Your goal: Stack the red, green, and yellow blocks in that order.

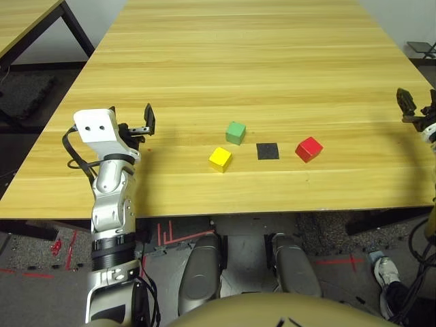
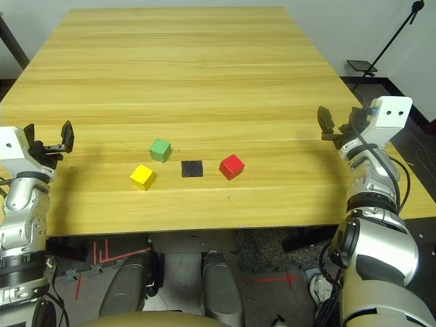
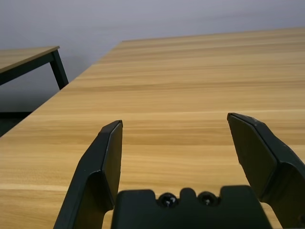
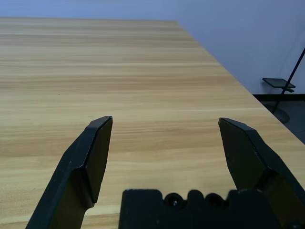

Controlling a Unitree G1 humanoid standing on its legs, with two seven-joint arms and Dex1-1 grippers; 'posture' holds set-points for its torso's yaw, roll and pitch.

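Note:
Three small cubes sit near the front middle of the wooden table (image 1: pixel 225 61). The green block (image 1: pixel 236 133) is farthest back, the yellow block (image 1: pixel 220 159) just in front of it to the left, and the red block (image 1: pixel 308 148) off to the right. All three stand apart from each other. My left gripper (image 1: pixel 131 117) hovers open and empty at the table's left side, well left of the yellow block. Over at the right edge, my right gripper (image 2: pixel 340 122) is open and empty, far right of the red block. Both wrist views look between spread fingers (image 3: pixel 107 157) (image 4: pixel 90 152) at bare wood.
A flat black square patch (image 1: pixel 267 150) lies between the yellow and red blocks. A second table (image 1: pixel 27 20) stands at the far left. A dark stand (image 2: pixel 361 65) is on the floor beyond the right edge. Bare wood stretches behind the blocks.

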